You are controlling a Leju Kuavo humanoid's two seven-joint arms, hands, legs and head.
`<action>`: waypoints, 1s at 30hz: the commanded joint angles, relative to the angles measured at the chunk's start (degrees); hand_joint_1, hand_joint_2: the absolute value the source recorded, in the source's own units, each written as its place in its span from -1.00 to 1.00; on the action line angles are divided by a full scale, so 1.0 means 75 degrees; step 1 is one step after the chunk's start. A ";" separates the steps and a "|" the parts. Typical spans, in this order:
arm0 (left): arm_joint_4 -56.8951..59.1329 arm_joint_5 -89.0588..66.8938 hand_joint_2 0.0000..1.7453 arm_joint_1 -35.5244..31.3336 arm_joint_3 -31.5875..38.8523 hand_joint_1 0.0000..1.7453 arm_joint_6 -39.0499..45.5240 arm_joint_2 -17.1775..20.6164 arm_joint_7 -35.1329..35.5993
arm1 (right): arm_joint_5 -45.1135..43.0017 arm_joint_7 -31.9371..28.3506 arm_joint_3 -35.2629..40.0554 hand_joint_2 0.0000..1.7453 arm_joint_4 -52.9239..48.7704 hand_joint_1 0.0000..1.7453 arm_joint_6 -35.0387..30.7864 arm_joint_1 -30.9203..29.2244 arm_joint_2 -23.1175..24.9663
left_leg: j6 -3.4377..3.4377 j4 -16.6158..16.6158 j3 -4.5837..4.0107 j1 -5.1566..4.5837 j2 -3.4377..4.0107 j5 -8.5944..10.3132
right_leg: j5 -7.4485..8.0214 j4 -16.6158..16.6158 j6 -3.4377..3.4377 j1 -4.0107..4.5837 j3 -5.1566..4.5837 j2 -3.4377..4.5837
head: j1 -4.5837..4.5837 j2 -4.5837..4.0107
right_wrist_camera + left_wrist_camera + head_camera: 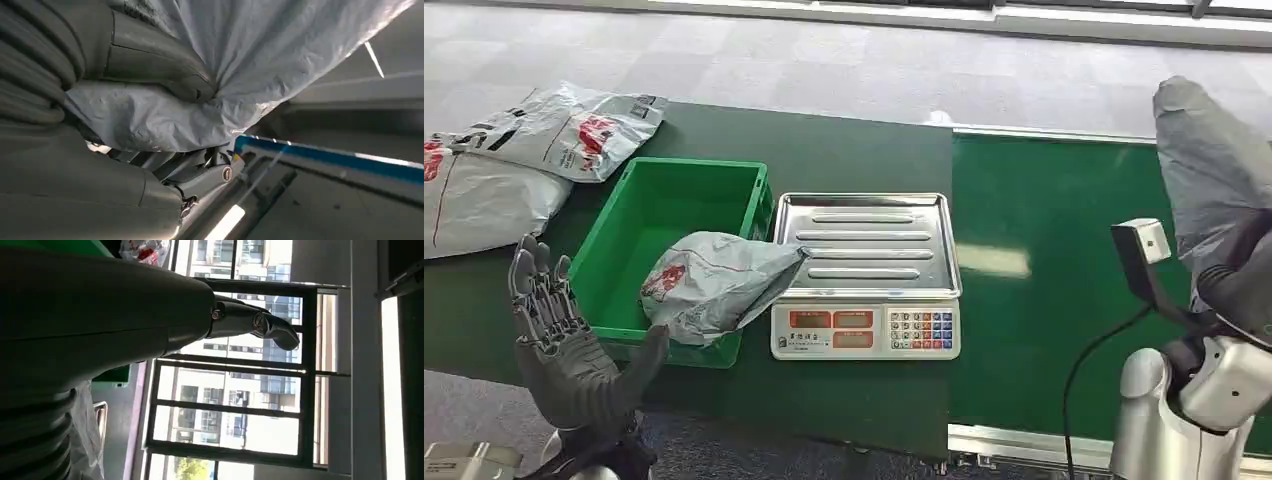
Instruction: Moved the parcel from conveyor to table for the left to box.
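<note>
Right hand (165, 125) grasps a grey parcel (1209, 170) above the conveyor (1044, 270). Left hand (564, 340) fingers are released, holding nothing. Red parcel markings are unreadable.

A dull grey carpet-tile floor (844, 70) stretches behind the dark green table top (844, 150), with a pale strip of bright daylight along its far edge. In the left wrist view, a tall dark-framed window wall (235, 410) lets in strong daylight, with pale multi-storey buildings (235, 390) and a patch of green foliage outside.
</note>
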 commanded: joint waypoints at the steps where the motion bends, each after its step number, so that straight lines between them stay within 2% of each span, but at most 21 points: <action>1: 0.0363 0.0088 1.00 -0.0051 -0.0079 -1.00 0.0164 0.0144 -0.0058 | 0.0005 -0.0356 0.0287 1.00 -0.0746 1.00 0.0026 -0.0538 0.0824 | 0.0010 0.0000 0.0004 -0.0002 0.0021 0.0000 | 0.0007 0.0004 -0.0016 0.0000 -0.0010 0.0046 | -0.0003 0.0000; 4: 0.0310 0.0176 1.00 -0.0011 -0.0042 -1.00 0.0235 0.0164 -0.0103 | 0.0005 -0.0343 0.0537 1.00 -0.0454 1.00 0.0026 -0.0581 0.0783 | 0.0010 0.0004 -0.0001 -0.0002 0.0019 0.0001 | 0.0007 0.0008 -0.0017 -0.0006 -0.0015 0.0050 | 0.0000 0.0000; 5: 0.0266 0.0191 1.00 0.0030 -0.0070 -1.00 0.0250 0.0182 -0.0103 | 0.0005 0.0031 0.0958 1.00 -0.0118 1.00 0.0026 -0.0536 0.0555 | 0.0012 0.0004 -0.0002 -0.0002 0.0027 0.0001 | 0.0010 0.0010 -0.0022 -0.0007 -0.0019 0.0062 | 0.0000 0.0000; 6: 0.0148 0.0159 1.00 0.0119 -0.0039 -1.00 0.0357 0.0224 -0.0120 | -0.0326 0.0315 0.1924 1.00 0.1444 1.00 0.0120 -0.0648 0.0284 | 0.0011 0.0004 -0.0001 -0.0001 0.0030 0.0000 | 0.0012 0.0009 -0.0019 -0.0008 -0.0016 0.0063 | 0.0000 0.0000; 7: 0.0070 0.0206 1.00 0.0183 0.0015 -1.00 0.0298 0.0267 -0.0179 | -0.0989 -0.0152 0.2583 1.00 0.1995 1.00 0.1089 -0.0892 0.0154 | 0.0009 0.0003 0.0006 0.0000 0.0040 -0.0004 | 0.0017 -0.0002 -0.0011 -0.0006 -0.0008 0.0068 | 0.0000 0.0000; 9: 0.0167 0.0336 1.00 0.0129 0.0112 -1.00 -0.0091 0.0346 -0.0226 | -0.1420 -0.0645 0.3819 1.00 0.2956 1.00 0.2536 -0.1223 0.0152 | 0.0009 -0.0006 0.0031 -0.0002 0.0108 -0.0006 | 0.0037 -0.0012 -0.0015 0.0001 -0.0008 0.0142 | 0.0000 0.0000; 10: 0.0286 0.0335 1.00 0.0052 0.0135 -1.00 -0.0179 0.0337 -0.0255 | -0.1395 -0.0481 0.4150 1.00 0.3281 1.00 0.2434 -0.1269 0.0214 | 0.0010 -0.0011 0.0025 -0.0005 0.0141 -0.0005 | 0.0047 -0.0005 -0.0022 0.0005 -0.0015 0.0185 | 0.0003 0.0000; 11: 0.0402 0.0340 1.00 -0.0017 0.0112 -1.00 -0.0293 0.0333 -0.0272 | -0.1630 -0.0786 0.4644 1.00 0.3589 1.00 0.2702 -0.1287 0.0188 | 0.0006 -0.0012 0.0022 -0.0005 0.0134 -0.0005 | 0.0044 -0.0003 -0.0019 0.0012 -0.0008 0.0175 | 0.0000 0.0000; 12: 0.0595 0.0334 1.00 -0.0129 0.0076 -1.00 -0.0341 0.0298 -0.0287 | -0.1579 -0.0701 0.4995 1.00 0.3898 1.00 0.2670 -0.1273 0.0289 | 0.0006 -0.0017 0.0029 -0.0003 0.0160 0.0000 | 0.0051 0.0000 -0.0028 0.0013 -0.0025 0.0206 | 0.0000 0.0000; 14: 0.0732 0.0303 1.00 -0.0182 -0.0013 -1.00 -0.0318 0.0278 -0.0306 | -0.1574 -0.0573 0.5507 1.00 0.4174 1.00 0.2625 -0.1275 0.0286 | 0.0000 -0.0021 0.0034 0.0003 0.0145 0.0014 | 0.0053 0.0003 -0.0027 0.0016 -0.0030 0.0171 | 0.0000 0.0000; 18: 0.0748 0.0296 1.00 -0.0191 -0.0055 -1.00 -0.0312 0.0271 -0.0306 | -0.1581 -0.0547 0.5620 1.00 0.4204 1.00 0.2637 -0.1276 0.0312 | 0.0001 -0.0010 0.0014 0.0013 0.0043 0.0022 | 0.0028 0.0004 -0.0020 0.0015 -0.0013 0.0061 | 0.0000 0.0000; 24: 0.0717 0.0293 1.00 -0.0249 -0.0084 -1.00 -0.0221 0.0310 -0.0300 | -0.1742 -0.0544 0.6070 1.00 0.4409 1.00 0.2821 -0.1485 0.0255 | 0.0007 -0.0008 0.0002 0.0011 0.0041 0.0022 | 0.0027 0.0007 -0.0029 0.0013 -0.0021 0.0071 | 0.0000 0.0000; 30: 0.0671 0.0278 1.00 -0.0205 -0.0118 -1.00 -0.0081 0.0408 -0.0291 | -0.1874 -0.0525 0.6257 1.00 0.4768 1.00 0.2419 -0.1654 0.0205 | 0.0005 -0.0009 -0.0004 0.0013 0.0035 0.0027 | 0.0028 0.0009 -0.0029 0.0016 -0.0033 0.0071 | 0.0000 0.0000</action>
